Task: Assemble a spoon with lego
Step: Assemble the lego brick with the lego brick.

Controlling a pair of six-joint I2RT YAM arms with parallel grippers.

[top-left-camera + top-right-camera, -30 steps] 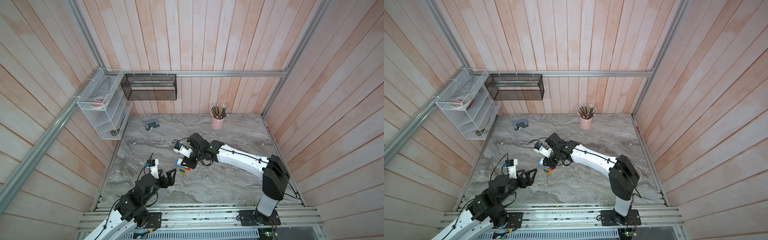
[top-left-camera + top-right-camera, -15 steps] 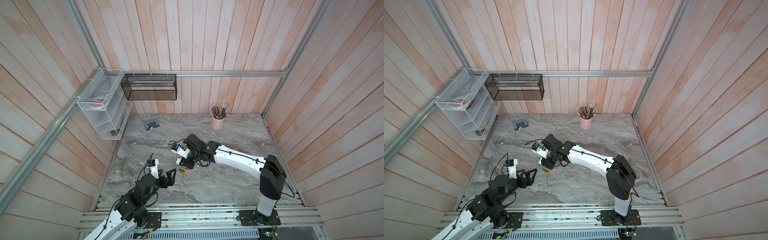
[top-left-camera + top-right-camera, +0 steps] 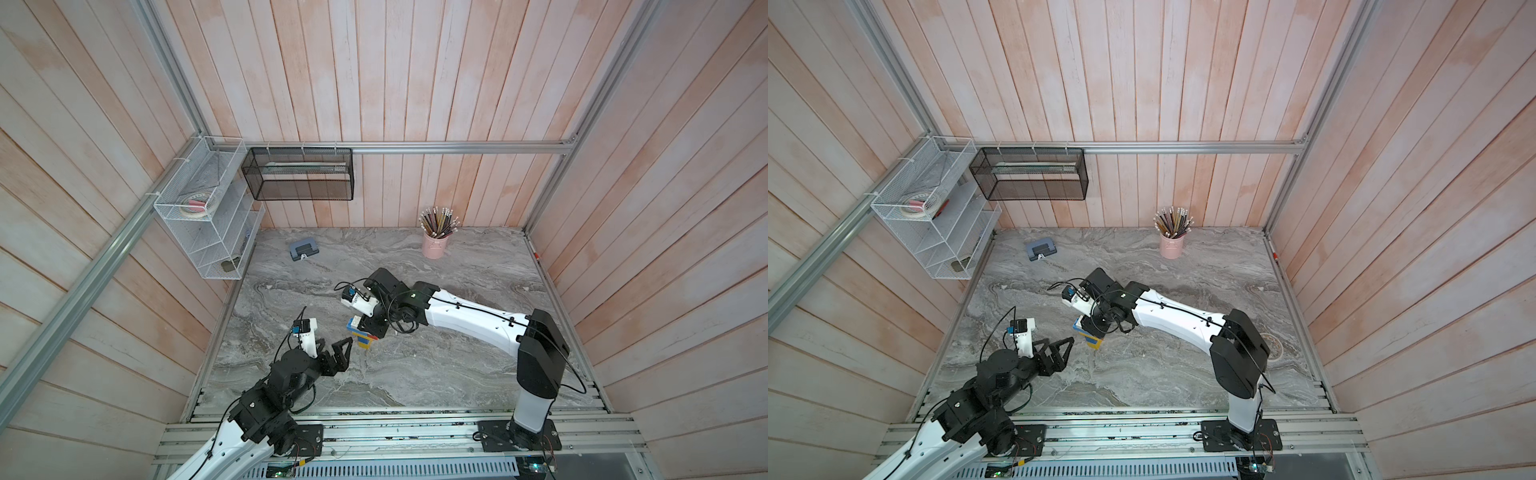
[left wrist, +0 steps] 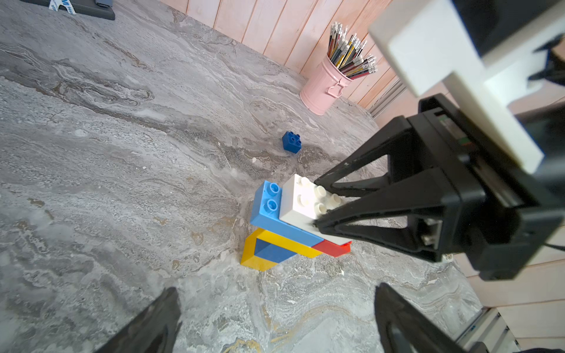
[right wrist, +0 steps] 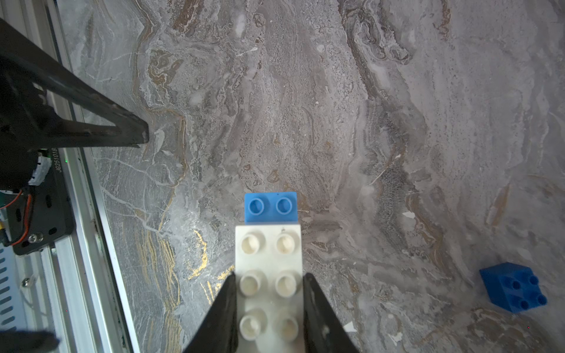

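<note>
Part-built spoon (image 3: 360, 333) is held above the middle of the marble surface (image 3: 436, 374) and shows in both top views, partly covered by the right arm's wrist. In the left wrist view the stack reads from the bottom: yellow bricks (image 4: 249, 247) framing a dark-blue brick (image 4: 270, 252), a red brick (image 4: 331, 248) at one end, then an oblong light-blue brick (image 4: 267, 214), and a white brick (image 4: 301, 201) on top. The lowest yellow brick appears to be clear of the surface. The white brick covers most of the light-blue one, leaving two blue studs exposed at the far end. Right jaws are closed on the white brick, with one finger (image 5: 223, 308) pressed to each long side. Left jaws are spread wide with nothing between them. They point toward the spoon from the front-left of the surface, near it but not touching. A loose dark-blue brick (image 4: 292, 142), square and studs up, lies alone on the surface. It is apart from the spoon, on the side toward the pink pencil cup (image 4: 324, 88).
</note>
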